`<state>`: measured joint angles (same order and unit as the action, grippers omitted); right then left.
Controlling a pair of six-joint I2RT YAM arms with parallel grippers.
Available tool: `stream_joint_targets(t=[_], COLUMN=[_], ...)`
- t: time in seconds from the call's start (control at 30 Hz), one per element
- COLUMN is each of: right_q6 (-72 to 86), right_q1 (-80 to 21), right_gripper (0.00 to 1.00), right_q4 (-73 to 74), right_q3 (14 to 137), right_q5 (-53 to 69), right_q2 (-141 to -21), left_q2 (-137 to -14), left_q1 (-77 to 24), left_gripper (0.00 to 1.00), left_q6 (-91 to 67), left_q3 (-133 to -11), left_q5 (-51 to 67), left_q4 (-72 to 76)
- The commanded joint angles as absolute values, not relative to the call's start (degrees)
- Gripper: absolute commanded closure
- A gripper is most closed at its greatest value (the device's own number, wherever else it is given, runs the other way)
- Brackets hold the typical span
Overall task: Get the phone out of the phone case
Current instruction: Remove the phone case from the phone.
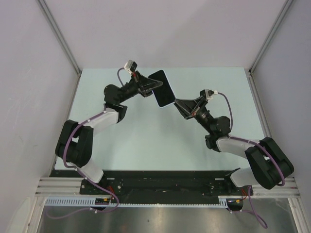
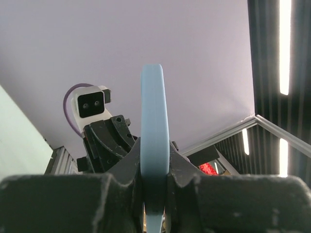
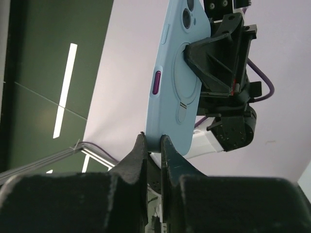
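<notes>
The phone (image 1: 163, 88) sits in its light blue case and is held in the air above the far middle of the table, dark screen up. My left gripper (image 1: 154, 83) is shut on its left long edge; in the left wrist view the case (image 2: 154, 141) stands edge-on between my fingers (image 2: 189, 165). My right gripper (image 1: 176, 101) is shut on the phone's near bottom corner. The right wrist view shows the case back (image 3: 180, 77) with camera lenses, a ring and a purple side button, its lower corner pinched between my fingers (image 3: 138, 155).
The pale green table (image 1: 160, 141) lies below both arms, with white walls on three sides. A black base rail (image 1: 155, 182) runs along the near edge. The left arm's body (image 3: 228, 102) shows behind the case in the right wrist view.
</notes>
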<state>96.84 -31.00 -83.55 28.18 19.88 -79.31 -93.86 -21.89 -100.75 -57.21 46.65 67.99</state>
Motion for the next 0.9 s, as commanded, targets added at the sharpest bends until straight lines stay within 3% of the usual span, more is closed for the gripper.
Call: stream_joint_targets(t=[0.0,0.87], right_q6=[100.10,102.83], right_q1=[-32.25,-37.62], right_gripper=[1.00,1.00], right_q4=[-91.85,-91.93], right_q3=[29.88,36.21], right_q5=[15.91,13.27], right_q2=[-82.09,-88.59], left_q2=[-86.66,-81.65], left_q1=[-25.22,-27.60], left_gripper=[1.00,1.00], left_q6=[-108.10,-108.63], left_q3=[-62.05,-64.16], left_q5=[42.37,40.87], left_q4=[87.09,88.68])
